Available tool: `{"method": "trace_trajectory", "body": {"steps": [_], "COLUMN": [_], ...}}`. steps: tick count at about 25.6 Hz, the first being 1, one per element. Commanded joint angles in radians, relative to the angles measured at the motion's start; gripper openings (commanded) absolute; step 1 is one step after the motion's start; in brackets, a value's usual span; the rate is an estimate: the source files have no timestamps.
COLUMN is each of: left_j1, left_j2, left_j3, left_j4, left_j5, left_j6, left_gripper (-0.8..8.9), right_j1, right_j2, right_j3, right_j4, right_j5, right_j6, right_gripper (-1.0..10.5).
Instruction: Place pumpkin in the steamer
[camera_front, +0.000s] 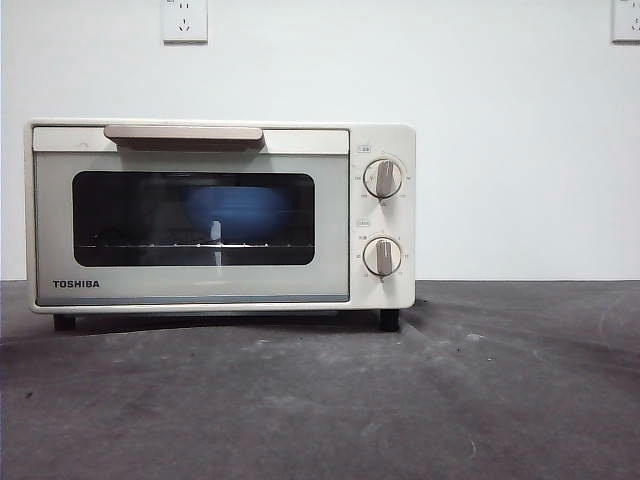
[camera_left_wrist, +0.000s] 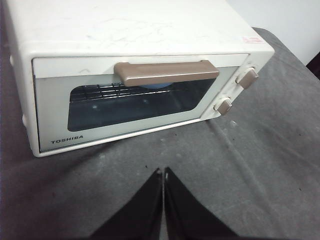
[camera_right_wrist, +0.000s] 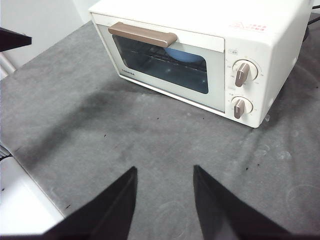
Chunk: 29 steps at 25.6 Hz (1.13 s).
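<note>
Two arms waited clear of the work, and we saw no pumpkin in any view, so where it sat we could not tell. Largest before us was the grey tabletop (camera_front: 500, 400), with the steamer (camera_front: 220, 215) standing on it toward the far edge, its door shut. Through the window a blue bowl (camera_front: 235, 212) showed, resting on the rack inside. The bar handle (camera_front: 183, 135) ran along the door's top, and we judged it stiff and easy to hook or pinch, the door light enough to swing down. The left gripper (camera_left_wrist: 163, 172) hung over bare cloth near the steamer's front, its jaws pressed together on nothing. The right gripper (camera_right_wrist: 164, 172) hovered further back, jaws spread apart and empty. We expected a glossy pumpkin to be hard, light and slippery, best taken across its ribs.
</note>
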Motion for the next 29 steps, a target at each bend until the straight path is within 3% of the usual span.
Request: {"method": "trace_trajectory", "body": {"steps": [1,4,10,29], "left_j1": [-0.002,-0.002,-0.002,-0.002], "left_j2": [-0.003,-0.008,-0.008,-0.008], "left_j3": [0.021,0.021,0.021,0.021], "left_j4": [0.004,0.005,0.005,0.005], "left_j5": [-0.005,-0.005,-0.005,-0.005], "left_j6": [0.021,0.019,0.019,0.019], "left_gripper": [0.15,0.18,0.18,0.18], "right_j1": [0.011,0.011,0.011,0.011], "right_j2": [0.006,0.006,0.006,0.005], "right_j3": [0.007,0.007,0.007,0.007], "right_j4": [0.010,0.006,0.007,0.007], "right_j5": [0.016,0.027,0.061,0.064], "right_j6": [-0.011,-0.013,-0.008,-0.008], "right_gripper": [1.7,0.0,0.1,0.1]}}
